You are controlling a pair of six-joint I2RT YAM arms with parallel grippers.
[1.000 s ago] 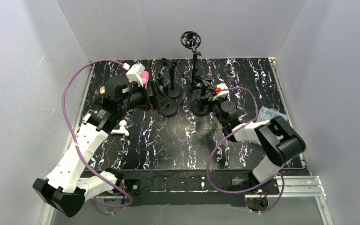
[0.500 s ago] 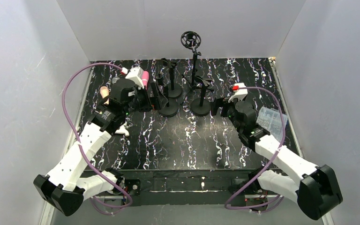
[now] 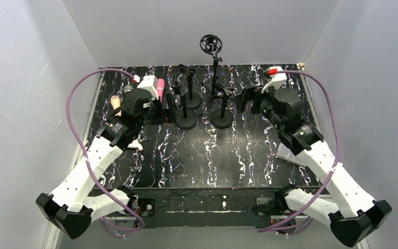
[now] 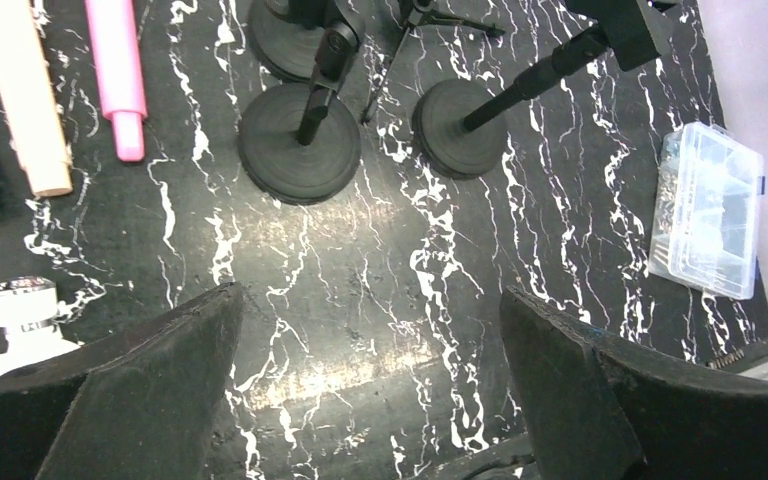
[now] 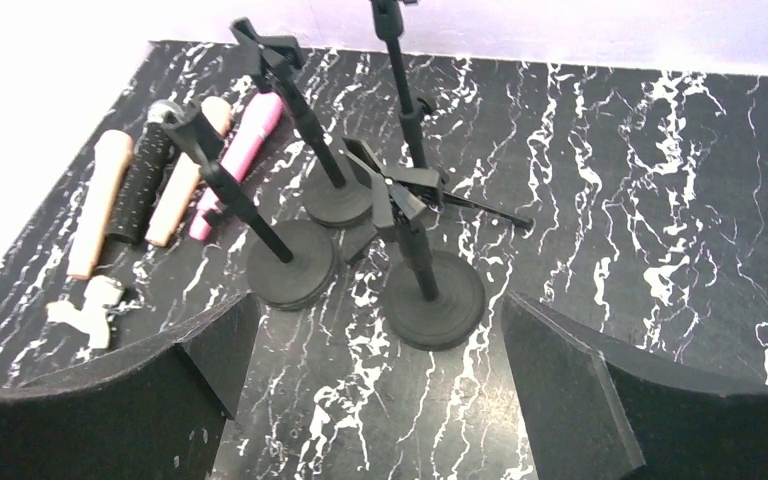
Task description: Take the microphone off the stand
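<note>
Several black microphone stands stand at the back middle: round bases and a tall stand with a ring mount. In the right wrist view their clips look empty. Microphones lie flat on the mat at the left: pink, black, two beige. The pink one and a beige one also show in the left wrist view. My left gripper is open and empty, left of the stands. My right gripper is open and empty, right of them.
A clear plastic box lies on the mat at the right, partly under my right arm. A small white part lies near the left arm. Grey walls enclose the black marbled mat on three sides.
My right arm has unfolded and its wrist has swung right and toward the back, so its gripper now faces the stands from the right. My left gripper has dropped slightly and turned.
</note>
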